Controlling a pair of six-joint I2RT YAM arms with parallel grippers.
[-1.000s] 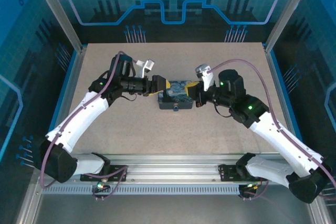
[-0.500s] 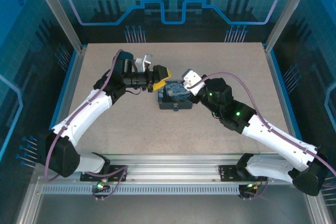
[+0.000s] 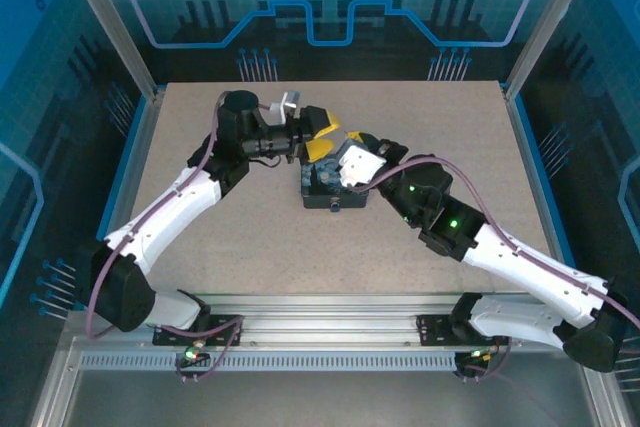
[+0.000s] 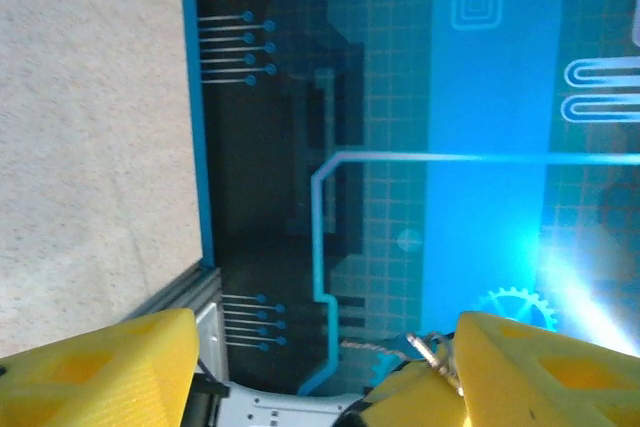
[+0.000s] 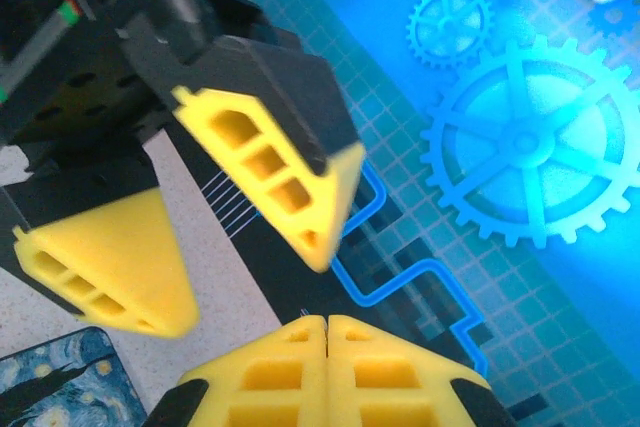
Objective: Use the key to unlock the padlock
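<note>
My right gripper (image 5: 328, 325) is shut, and the key (image 4: 437, 352), a small silvery piece, sticks out of its yellow fingertips. A sliver of that key (image 5: 304, 314) glints at the seam between the fingers. My left gripper (image 4: 320, 372) is open, and the key sits in the gap close to its right finger (image 4: 545, 372). From above, the left gripper (image 3: 322, 135) and right gripper (image 3: 352, 139) meet tip to tip over the back edge of the blue-and-yellow painted box (image 3: 325, 187). I cannot make out the padlock apart from this box.
The box sits mid-table on the beige mat (image 3: 240, 227). Blue-lit enclosure walls (image 3: 330, 17) and aluminium posts (image 3: 110, 27) ring the table. The left gripper's yellow fingers (image 5: 285, 172) hang close in front of the right wrist camera.
The right gripper has risen and turned over the box to meet the left gripper. The left gripper has lifted and turned towards it, its jaws narrowing a little.
</note>
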